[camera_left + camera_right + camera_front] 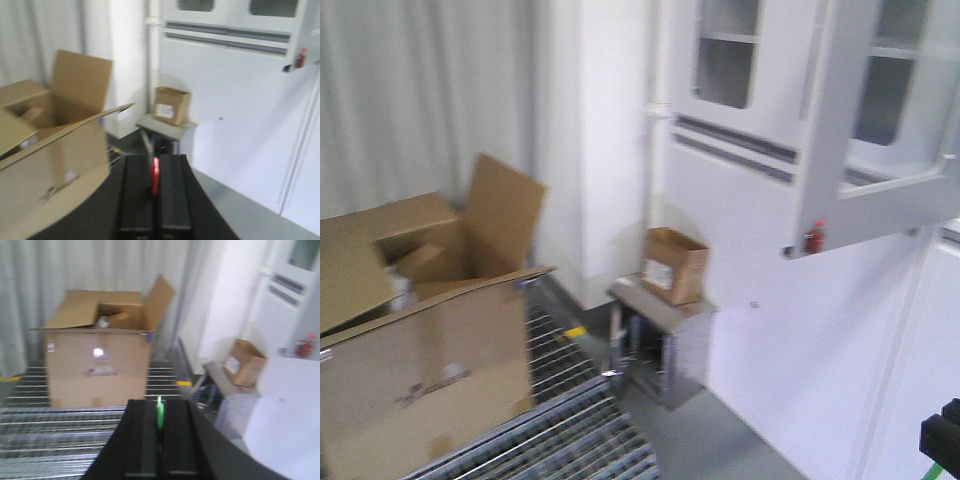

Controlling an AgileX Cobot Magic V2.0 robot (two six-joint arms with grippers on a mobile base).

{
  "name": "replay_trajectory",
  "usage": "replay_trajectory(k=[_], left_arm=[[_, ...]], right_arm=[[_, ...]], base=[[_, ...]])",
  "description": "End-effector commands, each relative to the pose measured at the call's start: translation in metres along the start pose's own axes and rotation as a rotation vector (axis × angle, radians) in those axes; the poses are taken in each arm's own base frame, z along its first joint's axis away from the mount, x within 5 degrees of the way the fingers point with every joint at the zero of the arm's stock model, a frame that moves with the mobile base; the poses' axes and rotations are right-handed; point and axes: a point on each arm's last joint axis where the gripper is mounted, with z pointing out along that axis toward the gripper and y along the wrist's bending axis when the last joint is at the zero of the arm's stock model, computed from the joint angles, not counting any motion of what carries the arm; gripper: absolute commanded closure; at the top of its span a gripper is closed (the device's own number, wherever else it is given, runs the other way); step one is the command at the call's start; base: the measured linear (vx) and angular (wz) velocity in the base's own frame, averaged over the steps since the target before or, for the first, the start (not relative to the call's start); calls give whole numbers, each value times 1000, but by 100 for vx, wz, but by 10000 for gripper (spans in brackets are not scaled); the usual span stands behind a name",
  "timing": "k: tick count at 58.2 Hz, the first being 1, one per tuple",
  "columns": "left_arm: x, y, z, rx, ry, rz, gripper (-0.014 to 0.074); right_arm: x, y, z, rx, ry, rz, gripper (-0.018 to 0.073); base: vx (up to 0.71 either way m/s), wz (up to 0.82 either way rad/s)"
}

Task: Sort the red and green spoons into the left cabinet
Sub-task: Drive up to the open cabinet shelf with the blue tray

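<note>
Since neither spoon has yet reached the left cabinet, which I cannot pick out in these views, both placements look still to do: the left fingers [137,195] are pinched together on the red spoon [155,177], and the right fingers [145,437] are pinched together on the green spoon [160,415]

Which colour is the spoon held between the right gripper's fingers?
Green. The spoon shows best in the right wrist-mounted view.

Left gripper [155,165] clamped on red spoon [155,179]; open cardboard box [50,150] at left.
</note>
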Motion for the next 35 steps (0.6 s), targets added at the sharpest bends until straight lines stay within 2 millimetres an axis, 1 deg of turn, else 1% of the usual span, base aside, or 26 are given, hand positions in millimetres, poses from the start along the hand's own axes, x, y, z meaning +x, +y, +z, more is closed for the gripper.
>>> replay_trajectory(k=[1, 23, 35], left_arm=[[-14, 1, -2, -20, -82, -21, 600], [-15, 2, -2, -24, -89, -20, 600], [-15, 2, -2, -24, -89, -20, 600]], right_arm=[[-14, -5, -2, 44, -77, 3, 562], [-14, -5, -2, 44, -77, 3, 562], [-14, -5, -2, 44, -77, 3, 562]], base=[[46, -84], [39, -91], [33, -74]])
